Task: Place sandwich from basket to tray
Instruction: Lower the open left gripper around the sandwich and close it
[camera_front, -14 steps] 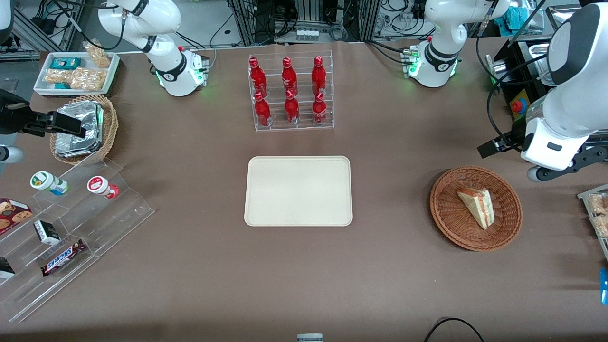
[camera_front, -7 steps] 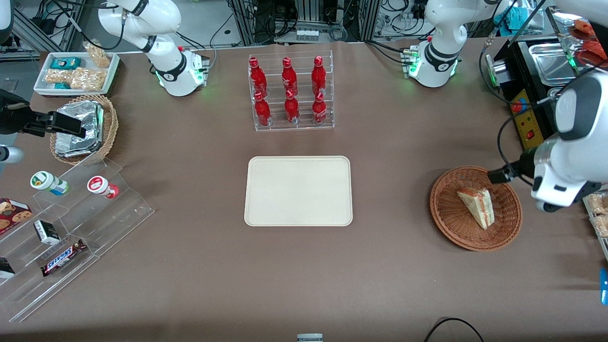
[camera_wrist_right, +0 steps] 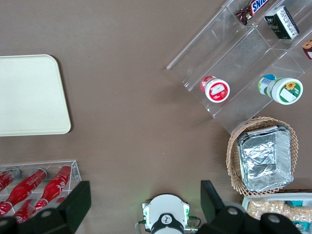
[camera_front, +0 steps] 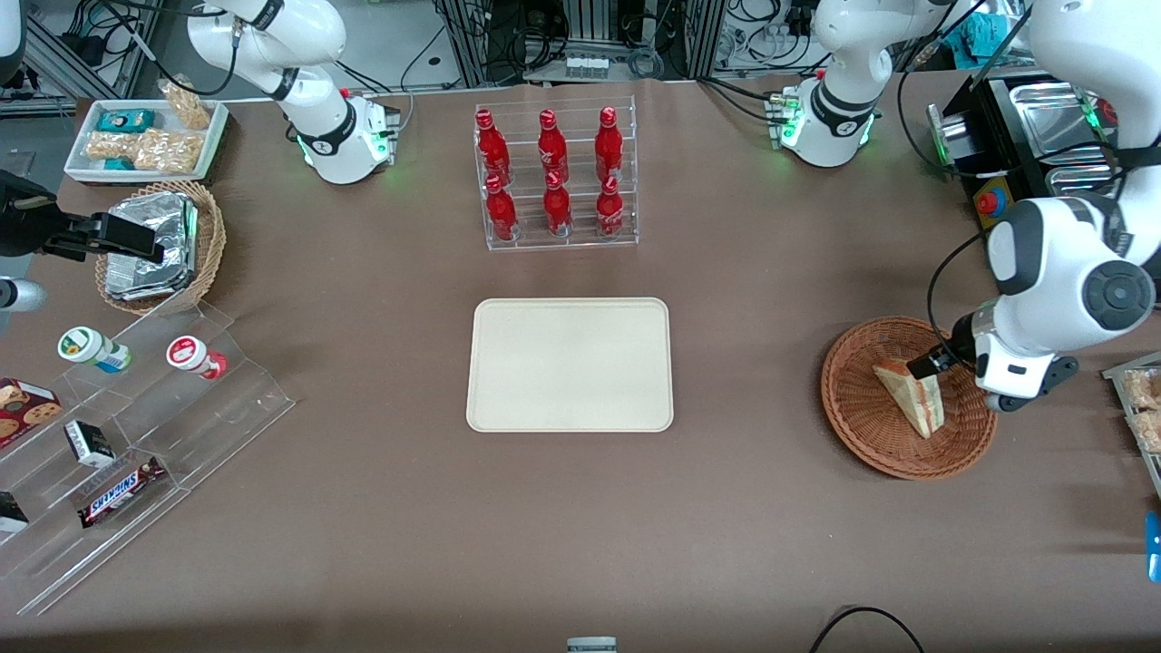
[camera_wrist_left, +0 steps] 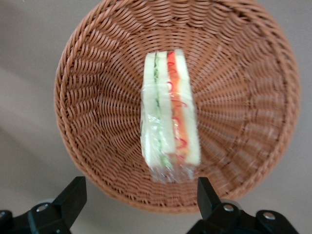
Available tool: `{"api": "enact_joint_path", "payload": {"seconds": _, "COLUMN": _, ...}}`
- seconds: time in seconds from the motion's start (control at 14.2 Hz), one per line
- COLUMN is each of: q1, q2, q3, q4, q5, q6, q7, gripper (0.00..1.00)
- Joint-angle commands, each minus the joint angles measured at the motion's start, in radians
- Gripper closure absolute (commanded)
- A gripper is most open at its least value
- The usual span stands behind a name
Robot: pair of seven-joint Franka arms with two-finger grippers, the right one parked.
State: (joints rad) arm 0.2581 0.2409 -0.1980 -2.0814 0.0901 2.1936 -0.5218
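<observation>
Left wrist view showed the hand (camera_wrist_left: 139, 204) spread wide above the clear-wrapped triangular sandwich (camera_wrist_left: 168, 129), which lay below it in the round reddish-brown wicker basket (camera_wrist_left: 97, 97).

the gripper (camera_wrist_left: 139, 197) has come down over the basket (camera_front: 862, 426), fingers spread above the sandwich (camera_wrist_left: 168, 129).

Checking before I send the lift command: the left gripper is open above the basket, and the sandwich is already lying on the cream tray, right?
Not quite. The sandwich is not on the tray, which holds nothing; it lies in the basket, as the front view and left wrist view show. The rest holds: the gripper is open above the basket, fingers apart by the sandwich's end.
</observation>
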Motion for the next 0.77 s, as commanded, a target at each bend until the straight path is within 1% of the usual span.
{"api": "enact_joint_path", "payload": {"seconds": 0.0, "q1": 0.010, "q2": -0.058, "q3": 0.002, "q4": -0.123, "q5": -0.006, "q6": 0.116, "q7": -0.033, "gripper": 0.00}}
{"api": "enact_joint_path", "payload": {"seconds": 0.21, "q1": 0.010, "q2": -0.048, "q3": 0.002, "q4": -0.134, "q5": -0.004, "q6": 0.149, "q7": -0.078, "gripper": 0.00}}
{"api": "enact_joint_path", "payload": {"seconds": 0.49, "q1": 0.010, "q2": -0.046, "q3": 0.002, "q4": -0.134, "q5": -0.004, "q6": 0.147, "q7": -0.081, "gripper": 0.00}}
{"api": "enact_joint_path", "payload": {"seconds": 0.7, "q1": 0.001, "q2": -0.048, "q3": -0.001, "q4": -0.111, "q5": -0.004, "q6": 0.141, "q7": -0.168, "gripper": 0.00}}
